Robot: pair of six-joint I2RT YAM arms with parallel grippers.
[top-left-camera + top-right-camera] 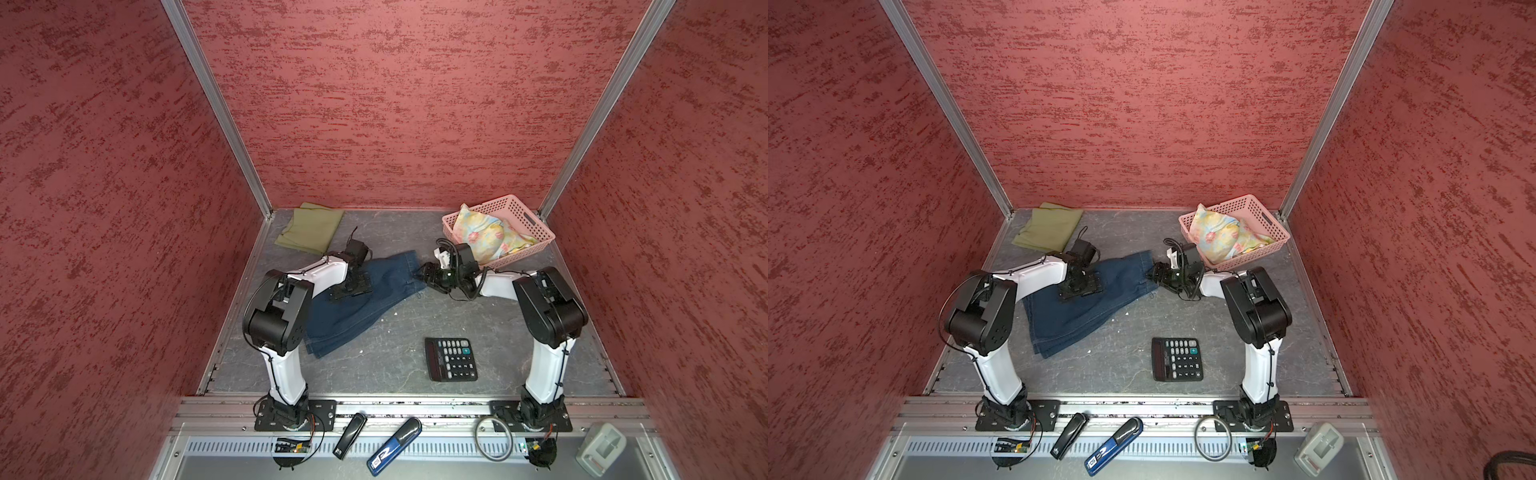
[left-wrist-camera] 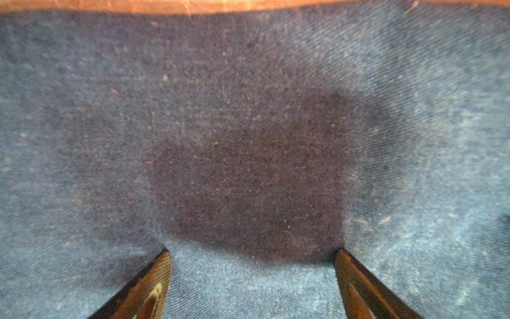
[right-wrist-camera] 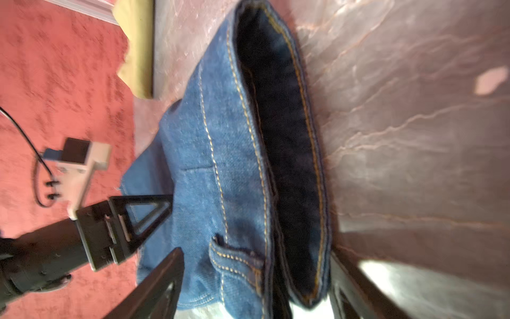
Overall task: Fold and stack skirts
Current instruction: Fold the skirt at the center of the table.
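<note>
The dark blue denim skirt lies spread on the grey table in both top views. My left gripper is open and points down onto the middle of it, both fingertips resting on the cloth. My right gripper is open at the skirt's right end, its jaws on either side of the gaping waistband near a belt loop. The olive-green skirt lies folded in the back left corner. The floral skirt sits crumpled in the basket.
A pink perforated basket stands at the back right. A black calculator lies front right of centre. Two staplers and a cable ring rest on the front rail. Red walls close in three sides.
</note>
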